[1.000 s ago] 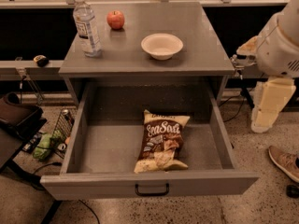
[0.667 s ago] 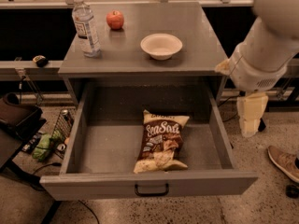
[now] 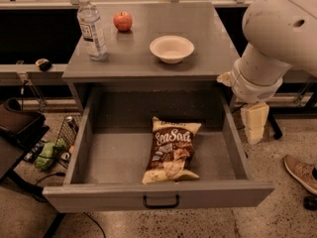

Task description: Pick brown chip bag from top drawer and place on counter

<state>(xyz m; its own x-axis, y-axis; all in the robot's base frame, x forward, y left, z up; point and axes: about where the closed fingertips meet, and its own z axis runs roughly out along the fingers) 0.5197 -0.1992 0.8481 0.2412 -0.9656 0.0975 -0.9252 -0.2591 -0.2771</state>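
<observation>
The brown chip bag (image 3: 171, 150) lies flat inside the open top drawer (image 3: 89, 148), a little right of its middle, with "Sea Salt" lettering facing up. The drawer is pulled fully out, with its dark handle (image 3: 161, 202) at the front. The counter (image 3: 148, 33) above holds other things. My gripper (image 3: 255, 123) hangs pointing down at the end of the white arm (image 3: 277, 38), outside the drawer's right wall and to the right of the bag. It holds nothing that I can see.
On the counter stand a water bottle (image 3: 91, 26) at the left, a red apple (image 3: 123, 21) at the back and a white bowl (image 3: 171, 48) right of centre. A dark bag (image 3: 20, 123) lies on a raised black surface and clutter (image 3: 49, 152) on the floor at the left. A person's shoe (image 3: 299, 172) is at the right.
The arm has swung further into view and leftward, and the gripper has moved in close to the drawer's right wall. The bag and the counter items have not moved.
</observation>
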